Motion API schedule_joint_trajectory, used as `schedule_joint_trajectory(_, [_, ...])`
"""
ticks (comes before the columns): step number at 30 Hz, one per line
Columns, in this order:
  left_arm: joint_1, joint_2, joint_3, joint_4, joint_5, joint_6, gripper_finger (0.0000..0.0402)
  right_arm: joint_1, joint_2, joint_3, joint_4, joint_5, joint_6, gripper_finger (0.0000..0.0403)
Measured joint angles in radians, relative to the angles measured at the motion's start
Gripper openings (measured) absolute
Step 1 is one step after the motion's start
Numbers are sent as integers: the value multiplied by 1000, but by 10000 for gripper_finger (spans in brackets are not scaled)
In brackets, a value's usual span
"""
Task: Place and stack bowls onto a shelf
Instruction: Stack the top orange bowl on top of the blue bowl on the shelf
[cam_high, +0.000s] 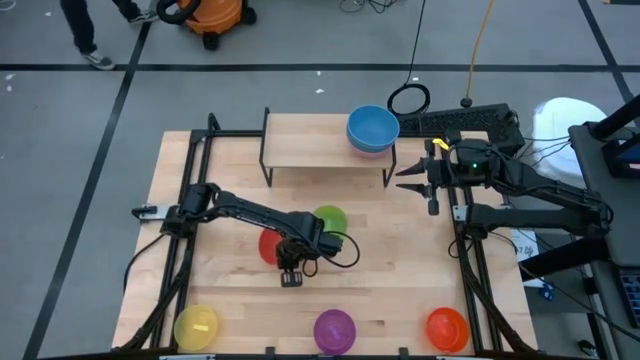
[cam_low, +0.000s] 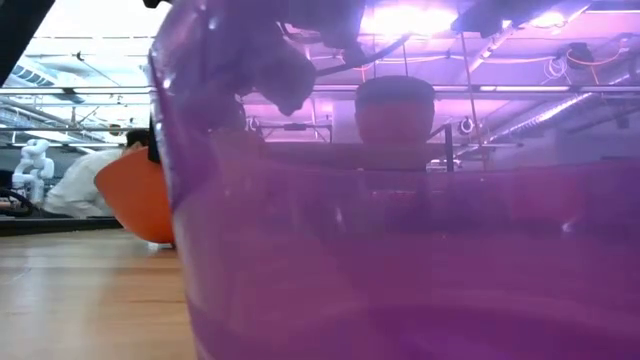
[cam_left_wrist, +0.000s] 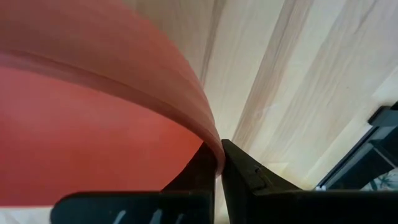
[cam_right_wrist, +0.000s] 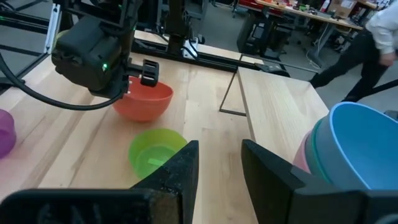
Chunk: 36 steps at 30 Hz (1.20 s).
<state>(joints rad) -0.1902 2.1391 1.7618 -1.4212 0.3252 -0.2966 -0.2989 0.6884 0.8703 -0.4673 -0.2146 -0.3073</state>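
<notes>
Your red bowl (cam_right_wrist: 144, 101) sits on the tabletop (cam_high: 420, 280) near its middle, just beside the green bowl (cam_high: 331, 220), and the left tool (cam_left_wrist: 219, 163) is clenched on its rim, one finger inside the wall and one outside. That pinch suits a thin plastic wall, but I'd judge you're set to let the bowl go. On the shelf (cam_high: 310, 145) at the back, the blue bowl (cam_high: 372, 126) already nests on a teal one in a pink one at the right end, leaving the rest of the board bare. Your right tool (cam_right_wrist: 219, 163) waits released beside the shelf's right end, near that stack. Yellow (cam_high: 196, 327), purple (cam_high: 334, 329) and orange (cam_high: 446, 326) bowls line the tabletop's front edge, well apart.
</notes>
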Motion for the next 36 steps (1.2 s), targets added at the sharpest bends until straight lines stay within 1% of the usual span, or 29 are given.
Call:
schedule_joint_trajectory(2, [0, 0, 0, 8, 0, 0, 21, 0, 0, 0, 0, 0, 0, 116])
schedule_joint_trajectory(6, [0, 8, -3, 23, -5, 7, 59, 0, 0, 0, 0, 0, 0, 116])
schedule_joint_trajectory(9, [0, 5, -4, 20, -8, 7, 75, 0, 0, 0, 0, 0, 0, 116])
schedule_joint_trajectory(16, [1, 3, 19, -4, -8, -19, 79, 0, 0, 0, -1, 0, -22, 116])
schedule_joint_trajectory(22, [1, 1, 138, -94, -18, -41, 80, 0, 0, 0, -44, 0, -71, 116])
schedule_joint_trajectory(25, [1, 1, 220, -136, -78, -75, 80, 5, 0, 0, -65, 0, -63, 116])
schedule_joint_trajectory(28, [1, -8, 284, -149, -189, -111, 80, 38, 11, 0, -79, 0, -51, 112])
schedule_joint_trajectory(32, [9, -62, 309, -150, -343, -180, 81, 111, 37, 0, -82, 0, -69, 96])
schedule_joint_trajectory(36, [14, -148, 308, -149, -455, -259, 81, 189, 84, 0, -53, 2, -49, 85])
